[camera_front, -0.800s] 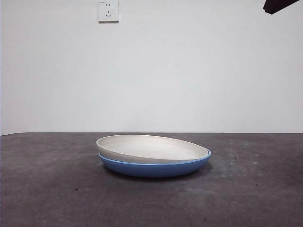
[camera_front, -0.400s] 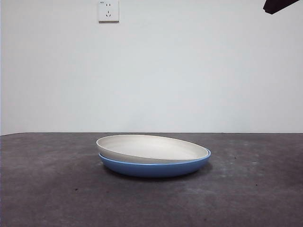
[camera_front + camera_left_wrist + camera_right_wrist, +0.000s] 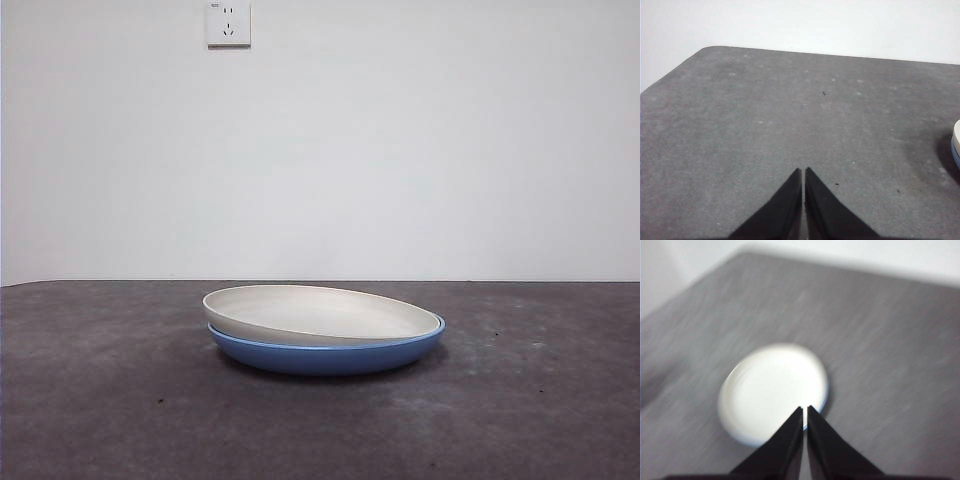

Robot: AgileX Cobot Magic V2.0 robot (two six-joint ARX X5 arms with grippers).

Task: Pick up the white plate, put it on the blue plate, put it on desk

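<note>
The white plate (image 3: 320,314) lies tilted inside the blue plate (image 3: 330,355) at the middle of the desk (image 3: 100,400), its left rim raised. The right wrist view is blurred; it shows the white plate (image 3: 772,390) from high above, with a thin edge of the blue plate (image 3: 824,405) beside it and my right gripper (image 3: 805,409) shut and holding nothing. My left gripper (image 3: 803,170) is shut over bare desk (image 3: 765,125), and only a sliver of the white plate (image 3: 956,132) and blue plate (image 3: 956,152) shows at that picture's edge. Neither gripper appears in the front view.
A white wall with a socket (image 3: 229,22) stands behind the desk. The desk's rounded corner (image 3: 710,50) shows in the left wrist view.
The black gripper tip at the front view's top right corner has gone out of the picture. The plates have not moved.
</note>
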